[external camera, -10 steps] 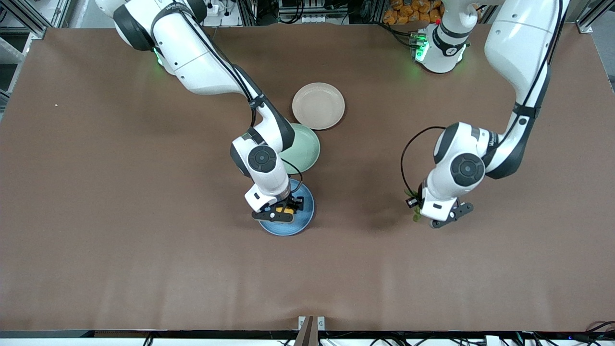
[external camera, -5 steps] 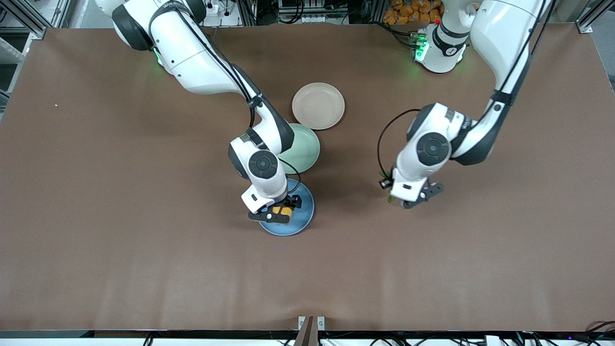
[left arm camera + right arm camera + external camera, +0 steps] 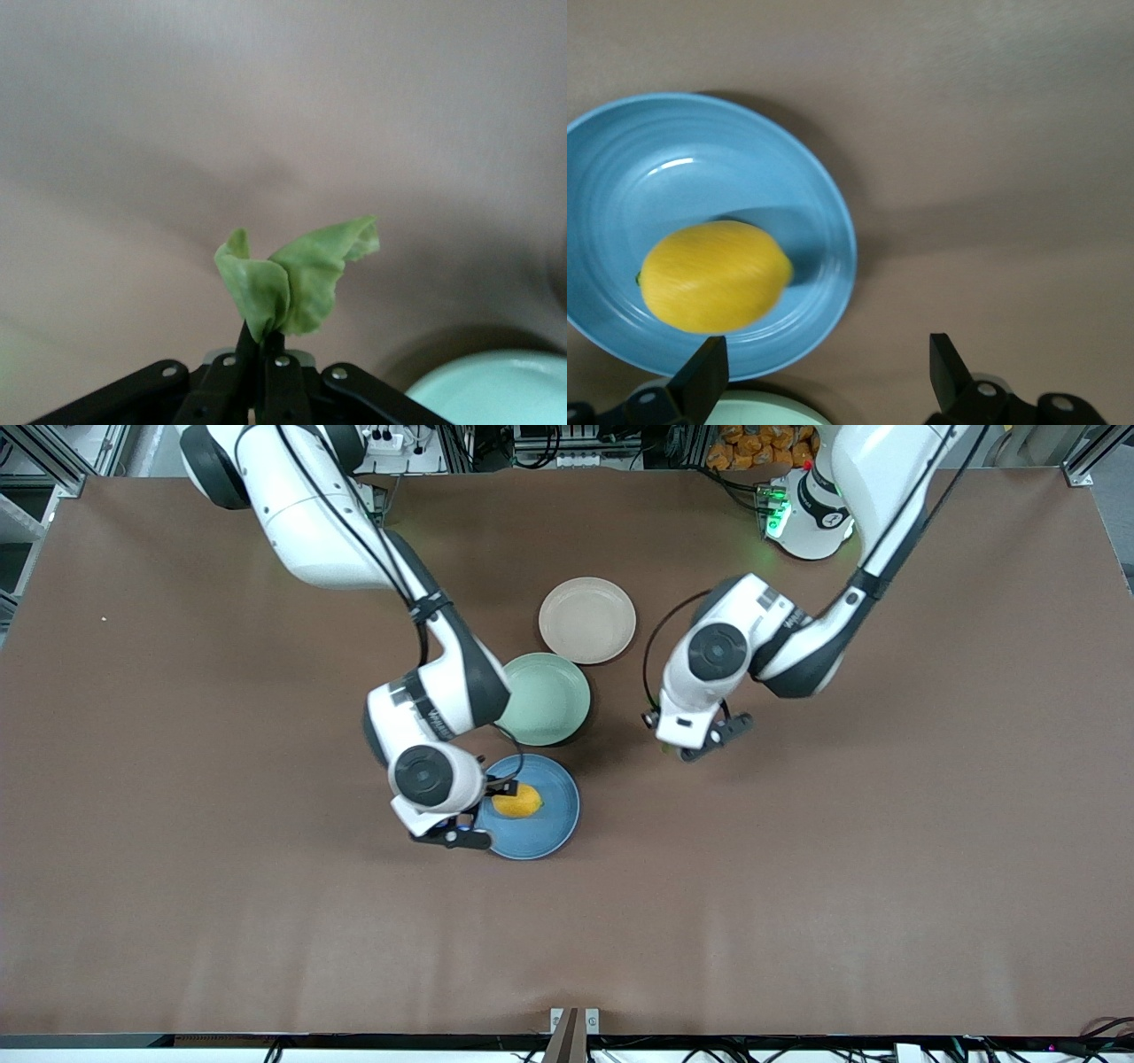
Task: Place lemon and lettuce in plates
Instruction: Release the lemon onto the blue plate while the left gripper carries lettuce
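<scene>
Two claws: right claw [image 3: 456,834], spread wide, beside the lemon [image 3: 517,801] in the blue plate [image 3: 549,835]; left claw [image 3: 259,359] pinches the lettuce [image 3: 297,279] over the desk [image 3: 886,824].

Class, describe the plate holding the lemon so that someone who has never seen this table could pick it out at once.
Start at the row of three round plates in the middle of the brown table. The wanted one, the blue plate, lies nearest the front camera, just below the pale green plate. Unlike the green and beige plate, it is deep blue and has the yellow lemon lying in it.

Left claw [image 3: 257,354] pinched, right claw [image 3: 824,372] agape
</scene>
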